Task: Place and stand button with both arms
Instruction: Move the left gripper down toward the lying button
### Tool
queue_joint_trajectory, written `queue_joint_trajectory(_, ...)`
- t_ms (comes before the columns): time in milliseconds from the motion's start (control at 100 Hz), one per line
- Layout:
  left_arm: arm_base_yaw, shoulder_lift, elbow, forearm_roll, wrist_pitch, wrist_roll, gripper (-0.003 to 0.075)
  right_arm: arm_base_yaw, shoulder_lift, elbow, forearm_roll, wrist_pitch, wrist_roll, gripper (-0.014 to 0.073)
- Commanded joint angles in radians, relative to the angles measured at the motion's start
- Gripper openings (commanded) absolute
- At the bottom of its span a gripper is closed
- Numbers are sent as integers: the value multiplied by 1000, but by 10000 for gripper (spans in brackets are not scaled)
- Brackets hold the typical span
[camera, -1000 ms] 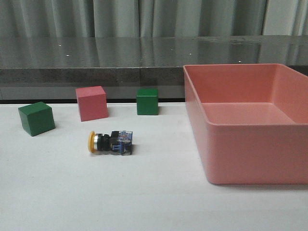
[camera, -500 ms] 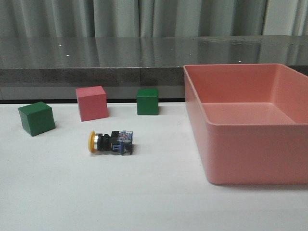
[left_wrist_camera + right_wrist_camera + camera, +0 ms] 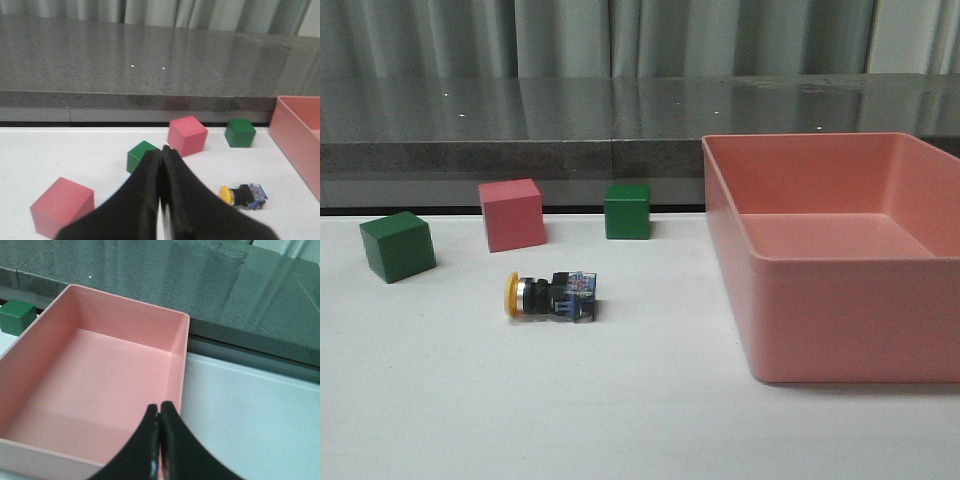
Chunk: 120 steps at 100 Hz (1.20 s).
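The button [image 3: 550, 296] lies on its side on the white table, yellow cap to the left, bluish base to the right. It also shows in the left wrist view [image 3: 243, 194]. Neither arm shows in the front view. My left gripper [image 3: 161, 151] is shut and empty, above the table short of the cubes, with the button off to its right. My right gripper [image 3: 159, 409] is shut and empty, above the near right corner of the pink bin [image 3: 100, 385].
The large pink bin [image 3: 820, 320] stands on the right. A pink cube [image 3: 511, 214] and two green cubes [image 3: 396, 246] [image 3: 626, 210] sit behind the button. Another pink cube [image 3: 62, 205] lies near my left gripper. A dark counter [image 3: 520, 140] runs behind the table.
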Motion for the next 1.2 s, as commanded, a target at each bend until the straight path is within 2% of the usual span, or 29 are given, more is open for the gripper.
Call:
queue_joint_trajectory(0,-72,169,-148,-15,-15,44,-19,-6,1,-27,-1,-84,4,-61)
queue_joint_trajectory(180,-205,464,-339,-13,-3,234,-18,-6,1,-27,-1,-84,4,-61)
queue_joint_trajectory(280,-260,620,-419,-13,-3,408,15,-6,1,-27,-1,-84,4,-61)
queue_joint_trajectory(330,-281,689,-455,-13,-3,489,86,-6,1,-27,-1,-84,4,-61)
queue_joint_trajectory(360,-294,734,-473,-13,-3,535,160,-6,1,-27,-1,-84,4,-61)
queue_joint_trajectory(480,-315,863,-502,-5,-71,554,510,-6,1,-27,-1,-84,4,-61)
queue_joint_trajectory(530,-315,905,-502,-7,-124,554,606,-6,1,-27,-1,-84,4,-61)
queue_joint_trajectory(580,-315,938,-502,-7,-133,554,652,-6,1,-27,-1,-84,4,-61)
queue_joint_trajectory(740,-316,1006,-502,-101,-146,552,653,-6,1,-27,-1,-84,4,-61)
queue_joint_trajectory(890,-316,1037,-502,-109,-139,626,652,-6,1,-27,-1,-84,4,-61)
queue_joint_trajectory(1140,-316,1048,-502,-104,-158,633,652,-6,1,-27,-1,-84,4,-61)
queue_joint_trajectory(1190,-316,1053,-502,-111,-161,682,652,-6,1,-27,-1,-84,4,-61)
